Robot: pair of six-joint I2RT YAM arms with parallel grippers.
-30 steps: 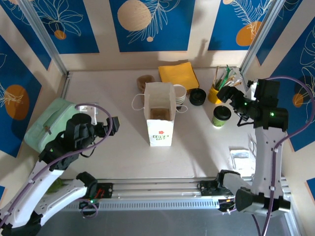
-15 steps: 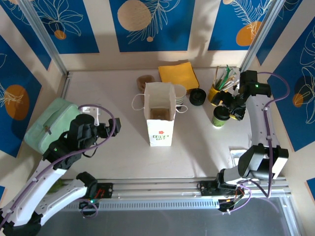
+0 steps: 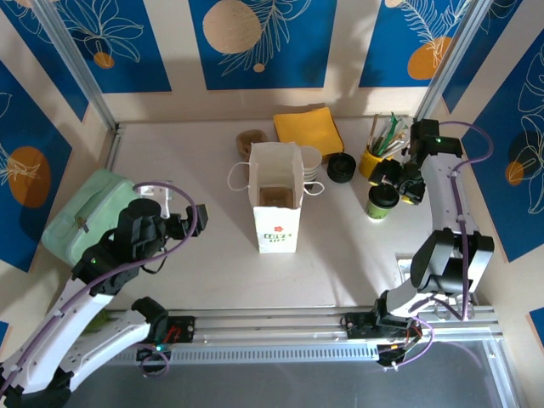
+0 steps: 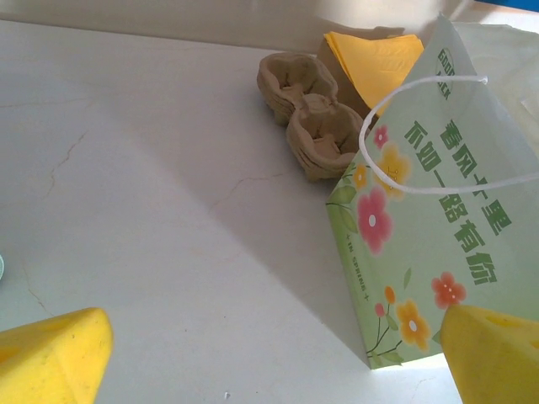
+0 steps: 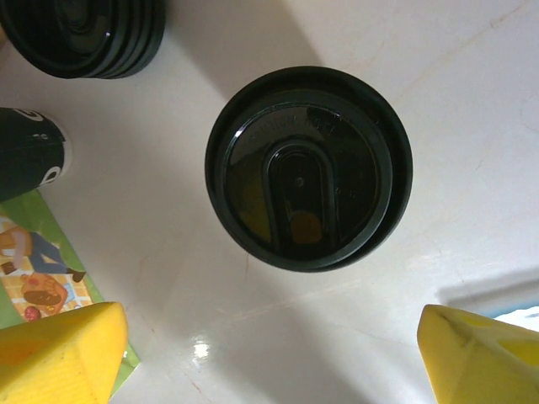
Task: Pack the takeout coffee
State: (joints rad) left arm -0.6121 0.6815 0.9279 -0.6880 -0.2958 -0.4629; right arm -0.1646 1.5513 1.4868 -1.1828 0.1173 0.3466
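The takeout coffee, a small dark green cup with a black lid, stands upright on the table right of the white paper bag. My right gripper hangs over it pointing down, open, its yellow fingertips wide apart with bare table between them. The cup sits just ahead of them, not between them. My left gripper is open over bare table left of the bag, with nothing between its fingertips.
A stack of black lids and a yellow cup with straws stand close behind the coffee. White cups, yellow napkins and a cardboard cup carrier lie behind the bag. A green pouch lies far left.
My right arm has come down, turning its gripper to point down, and now hangs over the coffee cup. The left arm has hardly moved.
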